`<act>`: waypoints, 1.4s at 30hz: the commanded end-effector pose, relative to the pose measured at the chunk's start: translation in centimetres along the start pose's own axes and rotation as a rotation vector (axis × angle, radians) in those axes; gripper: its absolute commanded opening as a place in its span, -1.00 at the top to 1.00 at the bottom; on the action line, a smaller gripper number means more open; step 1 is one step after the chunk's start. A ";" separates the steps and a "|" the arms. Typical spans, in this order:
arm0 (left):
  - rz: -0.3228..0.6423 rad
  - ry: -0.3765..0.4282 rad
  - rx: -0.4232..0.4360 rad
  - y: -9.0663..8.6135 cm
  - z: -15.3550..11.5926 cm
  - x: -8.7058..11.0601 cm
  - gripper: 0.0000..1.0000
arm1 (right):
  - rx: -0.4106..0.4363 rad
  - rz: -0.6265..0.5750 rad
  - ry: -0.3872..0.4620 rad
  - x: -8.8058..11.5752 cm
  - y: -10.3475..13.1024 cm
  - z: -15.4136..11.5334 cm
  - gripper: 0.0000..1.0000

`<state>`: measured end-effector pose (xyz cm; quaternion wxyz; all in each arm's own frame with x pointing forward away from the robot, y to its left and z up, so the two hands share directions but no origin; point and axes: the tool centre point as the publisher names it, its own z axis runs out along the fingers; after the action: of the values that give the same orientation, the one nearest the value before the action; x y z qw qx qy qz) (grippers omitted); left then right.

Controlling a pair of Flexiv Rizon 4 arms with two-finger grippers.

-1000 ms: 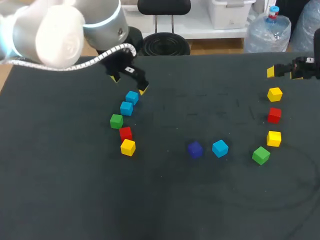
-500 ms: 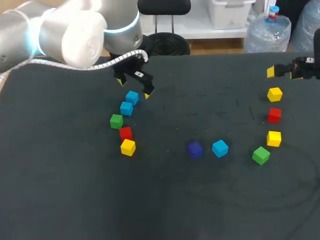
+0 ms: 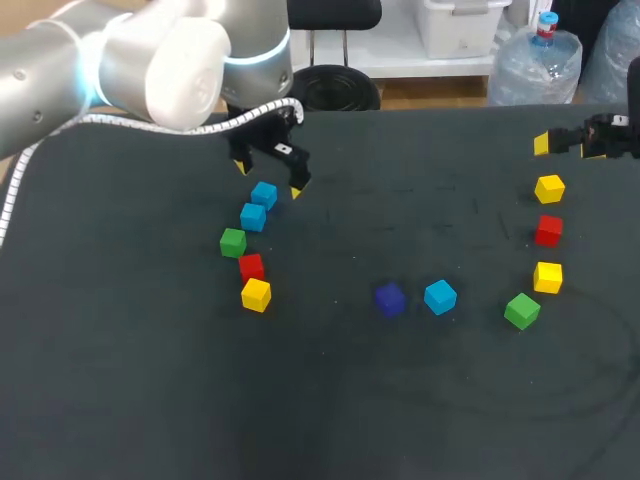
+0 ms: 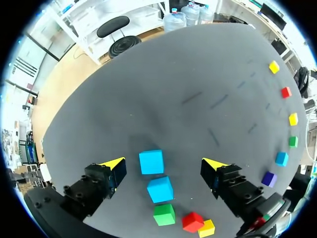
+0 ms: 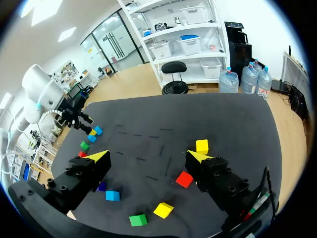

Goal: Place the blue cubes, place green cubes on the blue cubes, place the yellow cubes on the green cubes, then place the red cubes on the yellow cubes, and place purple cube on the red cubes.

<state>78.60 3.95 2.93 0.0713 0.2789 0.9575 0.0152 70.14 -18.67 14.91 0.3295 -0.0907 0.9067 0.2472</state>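
Observation:
My left gripper [image 3: 268,178] hangs open just above and behind the farther blue cube [image 3: 264,194]. In the left wrist view this blue cube [image 4: 151,161] lies between the spread fingers of that gripper [image 4: 164,163], untouched. In front of it run a second blue cube [image 4: 160,189], a green cube [image 4: 164,214], a red cube [image 4: 192,221] and a yellow cube [image 4: 206,228]. A purple cube [image 3: 390,298] and a third blue cube [image 3: 440,296] lie mid-table. At the right sit a green cube [image 3: 521,310], a yellow cube [image 3: 547,277], a red cube [image 3: 547,230] and a yellow cube [image 3: 549,187]. My right gripper [image 3: 565,147] stands open beyond them, holding nothing.
All cubes rest singly on the dark table mat [image 3: 330,400]. The left row curves from the blue cubes to a yellow cube [image 3: 256,294]. In the right wrist view the open gripper [image 5: 146,156] looks over the right-hand cubes, with a yellow cube [image 5: 202,146] close to one finger.
My left arm has swung rightward and its gripper has shifted slightly to the right, staying open over the blue cubes. The right arm and all cubes have kept still.

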 end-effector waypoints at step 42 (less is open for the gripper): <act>-0.018 0.048 -0.001 1.1 3.2 -0.3 0.01 | 0.007 0.001 -0.001 0.0 0.2 0.0 -1.00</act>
<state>79.53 4.80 -0.01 0.0530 0.2687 0.9615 0.0216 70.14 -18.67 14.91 0.3295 -0.0907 0.9067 0.2472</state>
